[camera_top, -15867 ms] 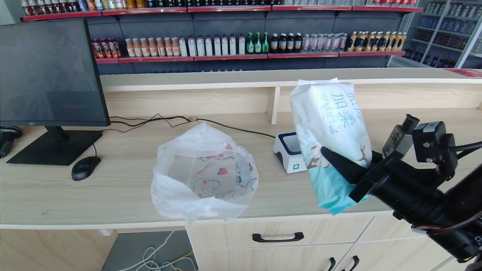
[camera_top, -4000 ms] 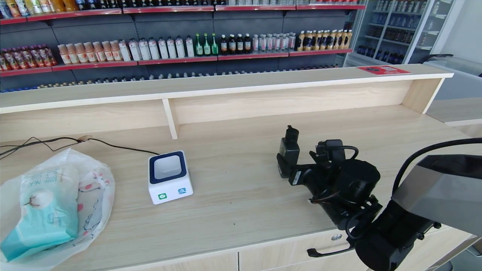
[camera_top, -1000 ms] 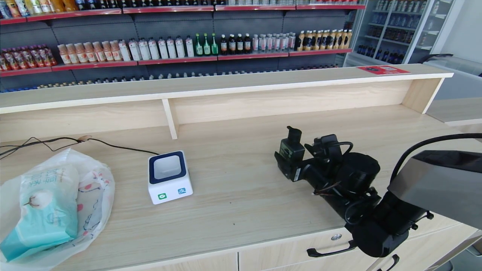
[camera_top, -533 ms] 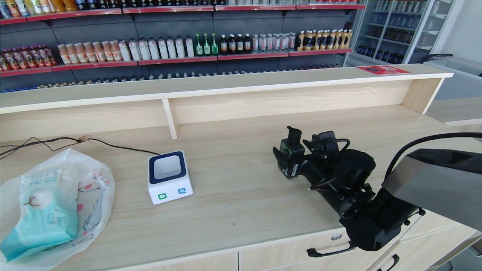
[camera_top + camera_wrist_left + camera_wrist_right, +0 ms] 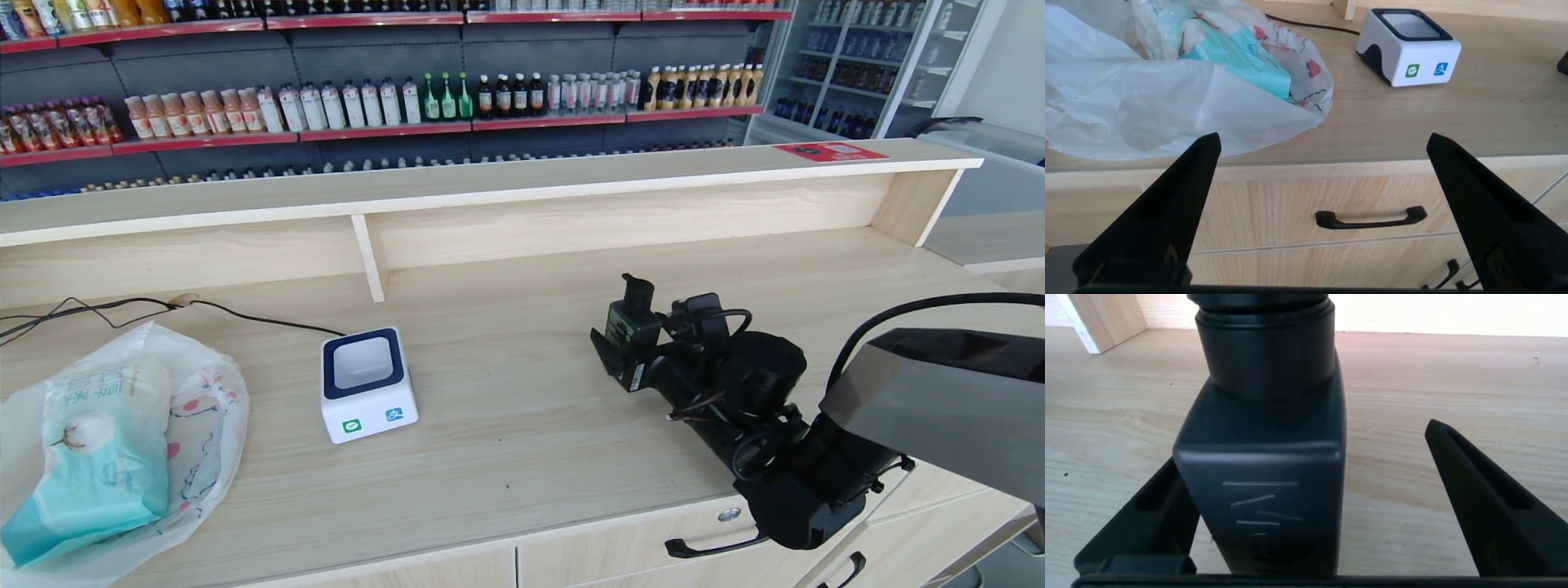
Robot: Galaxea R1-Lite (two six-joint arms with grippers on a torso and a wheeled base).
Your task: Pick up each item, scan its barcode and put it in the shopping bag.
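A dark bottle (image 5: 629, 325) with a black cap stands on the wooden counter (image 5: 506, 425), right of centre. My right gripper (image 5: 1305, 447) is open around the bottle (image 5: 1261, 465); one finger (image 5: 1143, 514) lies against its side and the other stands apart. The white barcode scanner (image 5: 365, 384) sits left of the bottle. A teal and white tissue pack (image 5: 98, 445) lies inside the white shopping bag (image 5: 212, 408) at the far left. My left gripper (image 5: 1323, 143) hangs open before the counter's front edge, facing the bag (image 5: 1167, 98) and the scanner (image 5: 1409, 49).
A raised wooden ledge with a divider (image 5: 369, 257) runs along the back of the counter. A black cable (image 5: 245, 314) leads from the scanner to the left. Drawers with black handles (image 5: 1370, 219) are under the counter. Shelves of bottles stand far behind.
The head camera has turned right since the oldest frame; the tissue pack, then in my right gripper, now lies in the bag. Over the last second the right arm edged left around the bottle.
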